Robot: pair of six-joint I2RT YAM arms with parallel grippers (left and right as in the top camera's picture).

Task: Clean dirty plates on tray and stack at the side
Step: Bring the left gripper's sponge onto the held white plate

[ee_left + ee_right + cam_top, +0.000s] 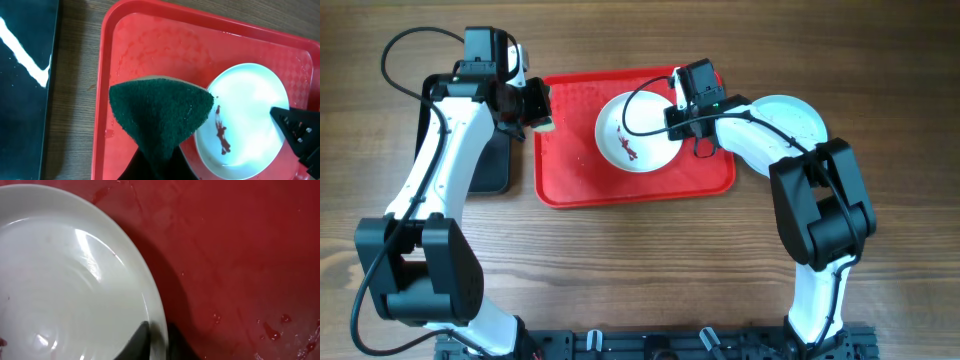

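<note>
Sponge hides most of my left fingers, which clamp it above the tray. My right fingers, mostly cut off, pinch the plate by its rim.

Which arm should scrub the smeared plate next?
Left. The left tool holds the green sponge at the red tray's left end; the right tool is busy pinching the smeared white plate's rim.
</note>
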